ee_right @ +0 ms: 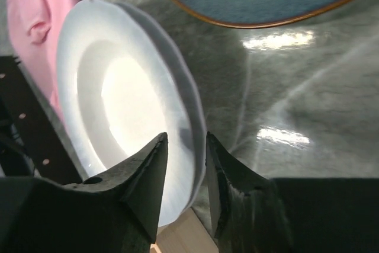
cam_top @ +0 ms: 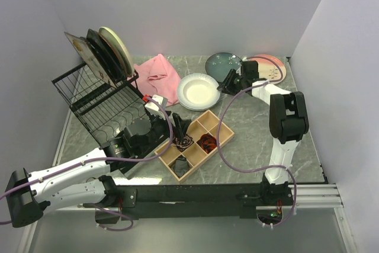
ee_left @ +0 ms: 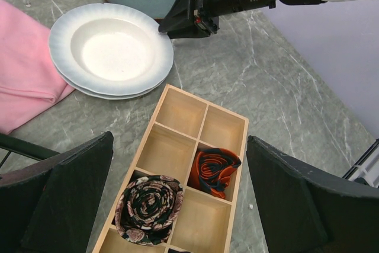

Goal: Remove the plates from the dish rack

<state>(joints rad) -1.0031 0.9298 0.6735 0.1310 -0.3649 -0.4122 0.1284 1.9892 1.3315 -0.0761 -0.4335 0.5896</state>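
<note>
TABLETOP, MID-UNLOAD: The right gripper (ee_right: 186,146) sits at the rim of a white plate (cam_top: 198,91) lying flat at centre frame in the top view. Its jaws are parted only a little w/ the rim between them; whether the pads (ee_right: 142,176) bite the rim or hang just clear can't be told. The left gripper (ee_left: 180,164) hovers wide open, holding nothing, over the wooden tray (cam_top: 216,124) at lower centre.

Two more plates lie on the table (cam_top: 260,128) at upper right: a teal plate (cam_top: 223,63) just beside the white one and a pink-cream plate (cam_top: 271,66) beyond it. At least three racked plates (cam_top: 100,51) stand on edge at the back of the dish rack (cam_top: 95,102), upper left (so the job looks approx. half done).

Main risk: if the R arm pulls up or back before its jaws clear the rim, the white plate could be dragged or tipped into the teal plate next to it. The white plate's left edge also seems to rest on the pink cloth (cam_top: 159,75), so it may rock when let go. Later, reaching for the leaning racked plates could snag a finger on the wire grid, or nudge one plate into its neighbour.
</note>
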